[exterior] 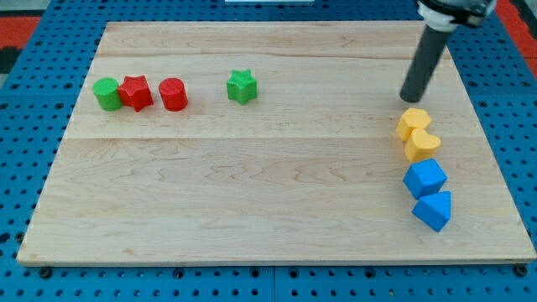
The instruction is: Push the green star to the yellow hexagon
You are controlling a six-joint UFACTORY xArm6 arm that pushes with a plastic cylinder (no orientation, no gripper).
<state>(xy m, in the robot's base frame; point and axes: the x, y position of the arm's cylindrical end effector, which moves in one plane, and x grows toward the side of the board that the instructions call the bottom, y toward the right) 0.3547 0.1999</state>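
The green star (242,85) lies on the wooden board (252,184) toward the view's upper left of centre. The yellow hexagon (413,122) sits at the view's right, touching a yellow heart-like block (422,145) just below it. My tip (409,98) is at the end of the dark rod, just above the yellow hexagon and far to the right of the green star.
A green cylinder (106,93), a red star (135,92) and a red cylinder (174,94) stand in a row at the view's upper left. A blue cube-like block (424,178) and a blue wedge-like block (433,210) lie below the yellow blocks.
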